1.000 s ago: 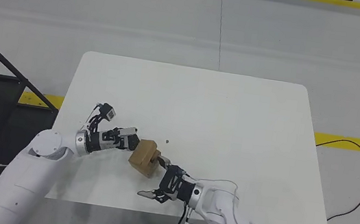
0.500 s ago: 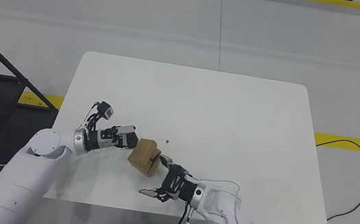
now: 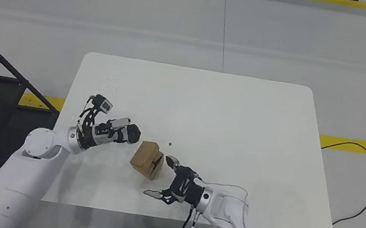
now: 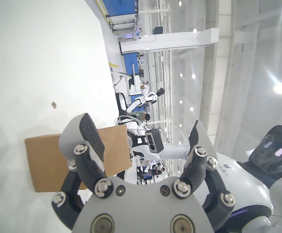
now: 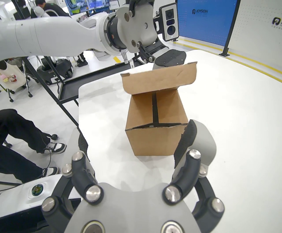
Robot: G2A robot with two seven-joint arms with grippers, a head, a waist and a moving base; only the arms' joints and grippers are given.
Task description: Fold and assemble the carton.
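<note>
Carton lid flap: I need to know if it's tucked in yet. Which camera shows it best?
The right wrist view: the lid flap stands raised above the open carton, whose front face is visible. The top view shows the carton small, from above; the left wrist view shows a plain outer face.

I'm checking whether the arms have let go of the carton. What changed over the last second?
The left gripper rose up from the carton and now stands open, apart from it. The right gripper shifted slightly away on the carton's other side and is also open. Neither holds the carton. The carton kept its place on the table.
</note>
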